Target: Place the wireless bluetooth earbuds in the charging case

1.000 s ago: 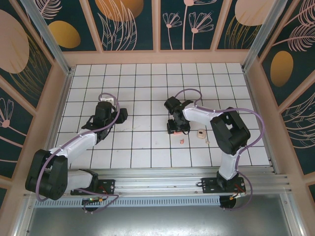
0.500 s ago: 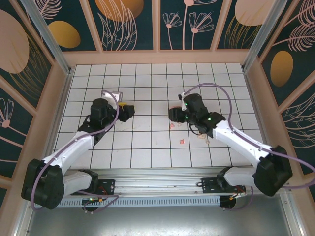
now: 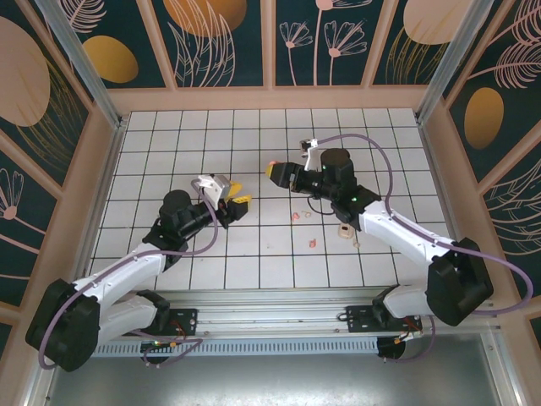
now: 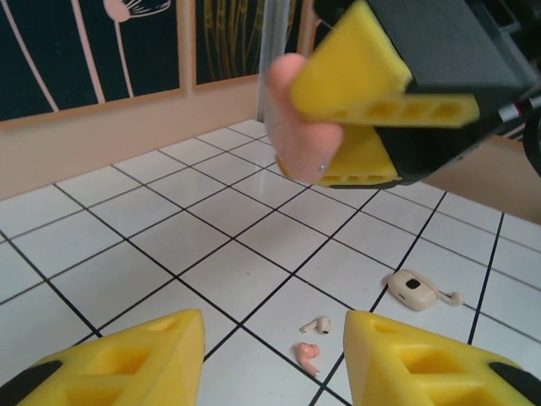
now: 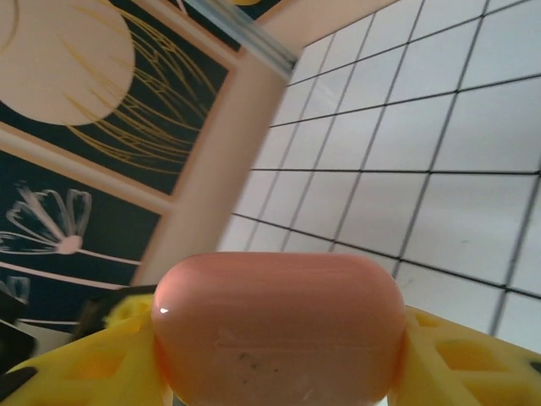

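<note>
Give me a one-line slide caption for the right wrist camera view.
Salmon-pink charging case clamped between the right arm's yellow jaws above the white tiled table.

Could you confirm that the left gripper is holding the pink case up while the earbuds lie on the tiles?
Not quite: it is the right gripper that holds the case, as the right wrist view shows. The earbuds do lie on the tiles.

So the right gripper (image 3: 277, 175) has lifted the case (image 5: 275, 330), now well forward and left of the beige thing (image 3: 345, 230) it sat near a second ago. The left gripper (image 3: 238, 203) swung closer to it too.
</note>
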